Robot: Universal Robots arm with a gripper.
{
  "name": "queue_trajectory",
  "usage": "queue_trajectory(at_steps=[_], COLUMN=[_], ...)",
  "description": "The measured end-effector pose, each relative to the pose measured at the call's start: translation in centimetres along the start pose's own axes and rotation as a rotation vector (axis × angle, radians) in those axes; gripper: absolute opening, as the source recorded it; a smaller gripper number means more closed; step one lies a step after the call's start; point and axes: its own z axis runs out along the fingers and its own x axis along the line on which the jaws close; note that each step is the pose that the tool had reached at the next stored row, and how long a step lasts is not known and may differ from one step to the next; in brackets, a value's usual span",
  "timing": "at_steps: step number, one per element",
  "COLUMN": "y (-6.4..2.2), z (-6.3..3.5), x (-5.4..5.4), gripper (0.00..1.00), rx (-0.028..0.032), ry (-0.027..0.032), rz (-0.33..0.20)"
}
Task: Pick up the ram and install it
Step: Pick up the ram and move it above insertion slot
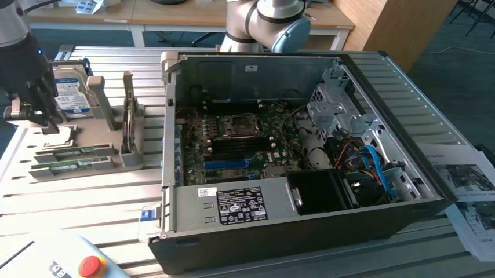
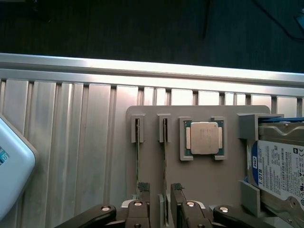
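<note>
The pincer (image 2: 160, 202) hangs partly open; between its fingers we see the long, thin green ram stick (image 2: 165, 156), standing edge-up in a grey slotted holder (image 2: 204, 183), seemingly for easy gripping.

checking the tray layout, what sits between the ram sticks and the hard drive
The square silver processor chip, seated in the grey tray, as the wrist view shows.

Not much legible here tbh. "1.0TB" in big print on the blue-and-white label of the hard drive (image 2: 280, 166), rest of that label too tiny. Sticker on the power supply (image 1: 240, 205) and printed sheets (image 1: 472, 194): text, but unreadable.
</note>
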Motion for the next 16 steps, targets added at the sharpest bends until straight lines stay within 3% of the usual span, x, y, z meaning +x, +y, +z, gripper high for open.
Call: queue_trajectory(at_steps=[2, 3, 8, 16], y=[0.02, 0.01, -0.02, -0.04], z=[-0.02, 0.67, 1.82, 1.98], x=[0.8, 1.0, 1.2, 1.2], gripper=[0.31, 0.31, 0.31, 0.31], rx=[0.0, 0.0, 0.0, 0.0003], ry=[0.0, 0.0, 0.0, -0.0001], rz=[0.0, 0.0, 0.0, 0.0])
